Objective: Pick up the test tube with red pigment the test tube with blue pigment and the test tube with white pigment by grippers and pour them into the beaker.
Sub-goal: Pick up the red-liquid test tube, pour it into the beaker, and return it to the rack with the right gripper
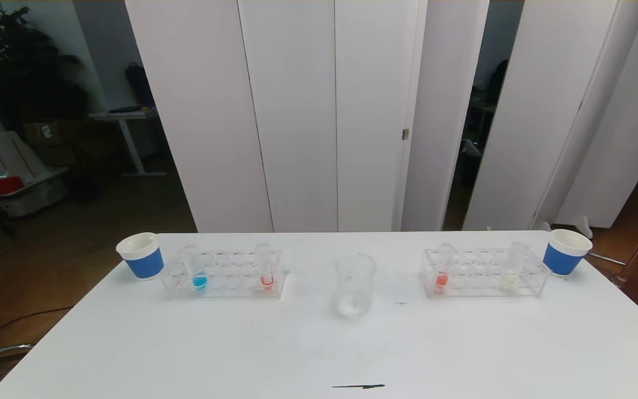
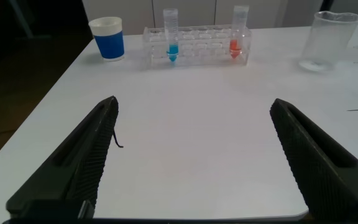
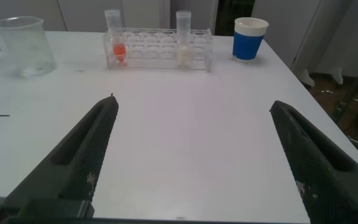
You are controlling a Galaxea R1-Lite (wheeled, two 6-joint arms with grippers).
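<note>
Left gripper, right gripper: jaws wide apart, nothing held.

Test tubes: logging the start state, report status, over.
Left gripper and right gripper open, empty, short of the racks. Blue tube, white tube racked upright. Beaker central, unobstructed.

2 blue-banded paper cups stand at opposite far ends of the white table, each just beside a clear rack.

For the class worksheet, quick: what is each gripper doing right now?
Left gripper: open, holding nothing.
Right gripper: open, holding nothing.
</note>
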